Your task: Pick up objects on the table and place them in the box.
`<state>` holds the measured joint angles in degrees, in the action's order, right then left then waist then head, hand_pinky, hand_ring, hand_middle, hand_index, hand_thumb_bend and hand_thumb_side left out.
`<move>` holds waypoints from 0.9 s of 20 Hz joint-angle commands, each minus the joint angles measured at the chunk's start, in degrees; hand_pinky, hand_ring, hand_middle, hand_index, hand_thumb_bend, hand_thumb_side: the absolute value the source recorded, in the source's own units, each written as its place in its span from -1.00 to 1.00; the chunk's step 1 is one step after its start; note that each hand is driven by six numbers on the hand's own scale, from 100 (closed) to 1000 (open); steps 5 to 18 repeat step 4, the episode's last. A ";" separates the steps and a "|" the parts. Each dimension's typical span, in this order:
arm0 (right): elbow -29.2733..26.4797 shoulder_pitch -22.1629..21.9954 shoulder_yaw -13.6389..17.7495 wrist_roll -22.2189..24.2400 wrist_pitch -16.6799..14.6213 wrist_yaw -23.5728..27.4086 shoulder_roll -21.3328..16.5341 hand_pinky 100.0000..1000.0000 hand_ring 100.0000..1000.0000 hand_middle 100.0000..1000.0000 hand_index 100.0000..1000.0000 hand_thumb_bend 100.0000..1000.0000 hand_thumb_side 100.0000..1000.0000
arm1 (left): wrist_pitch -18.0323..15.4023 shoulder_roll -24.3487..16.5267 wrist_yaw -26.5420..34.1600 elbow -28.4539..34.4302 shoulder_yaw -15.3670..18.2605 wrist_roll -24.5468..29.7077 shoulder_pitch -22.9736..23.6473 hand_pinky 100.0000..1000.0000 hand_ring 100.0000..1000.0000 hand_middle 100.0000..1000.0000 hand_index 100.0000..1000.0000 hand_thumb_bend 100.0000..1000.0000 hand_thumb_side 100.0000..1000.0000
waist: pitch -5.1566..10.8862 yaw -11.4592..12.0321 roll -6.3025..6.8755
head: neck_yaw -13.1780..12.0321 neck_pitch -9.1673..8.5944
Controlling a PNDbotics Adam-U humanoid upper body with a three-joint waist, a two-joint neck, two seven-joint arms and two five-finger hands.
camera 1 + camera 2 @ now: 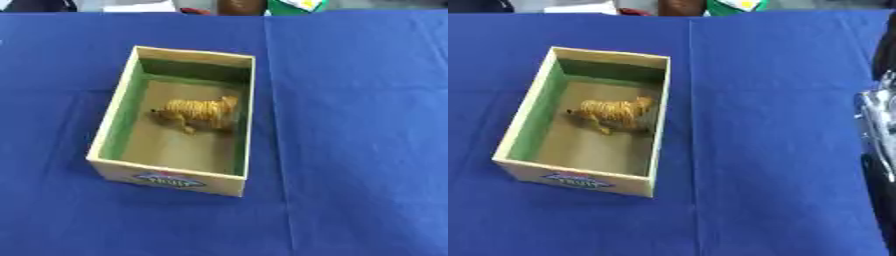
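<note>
Nearest the front edge of the table [367, 150], which is covered in a blue cloth, nothing lies loose; the cloth shows only fold lines, one running front to back just right of the box [171, 177]. At the right edge of the right eye view part of the robot's right arm [878, 125] comes in, black with silver parts, apart from the box and over the cloth near the table's right edge. The hand itself is not to be made out there, so whether its fingers are apart or together I cannot tell. The left hand shows in neither view.

The box stands left of the table's middle, slightly askew, its short printed wall towards the front edge and its long sides running towards the far edge. It is an open cardboard tray, pale outside, green on the inner walls, with a brownish floor and a blue label on the near wall. Its open top faces straight up, which suits dropping things in from above.

Inside, towards the far right part of the floor and just beside the right wall, lies the toy tiger [199, 112], orange-yellow with dark stripes, a small animal figure with legs showing below the body; which end is the head I cannot say for certain. It rests wholly within the walls, so that placing looks done, and no other loose object shows on the cloth.

Along the far edge a few unclear things, white, reddish and green, sit beyond the cloth
</note>
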<state>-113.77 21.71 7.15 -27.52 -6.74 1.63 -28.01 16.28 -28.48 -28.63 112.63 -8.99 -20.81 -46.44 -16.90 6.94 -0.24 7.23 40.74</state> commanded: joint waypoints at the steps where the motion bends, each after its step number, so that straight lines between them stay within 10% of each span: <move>1: -0.82 0.88 0.76 -0.50 -0.26 -0.19 -1.29 0.58 0.30 0.46 0.68 -1.00 1.00 | -4.10 -2.52 8.15 1.88 3.30 -9.99 1.89 -0.13 0.13 0.06 0.58 -1.00 0.14 | 0.77 0.08 -0.15 | 0.05 0.07; 4: -0.82 1.00 0.84 -0.74 -0.41 -0.26 -1.28 0.58 0.30 0.46 0.68 -1.00 1.00 | -8.72 -3.54 12.79 1.96 5.84 -15.92 5.44 -0.13 0.14 0.06 0.57 -1.00 0.05 | 0.56 0.24 -0.37 | -0.10 -0.22; 18: -0.82 1.00 0.84 -0.74 -0.41 -0.26 -1.28 0.58 0.30 0.46 0.68 -1.00 1.00 | -8.72 -3.54 12.79 1.96 5.84 -15.92 5.44 -0.13 0.14 0.06 0.57 -1.00 0.05 | 0.56 0.24 -0.37 | -0.10 -0.22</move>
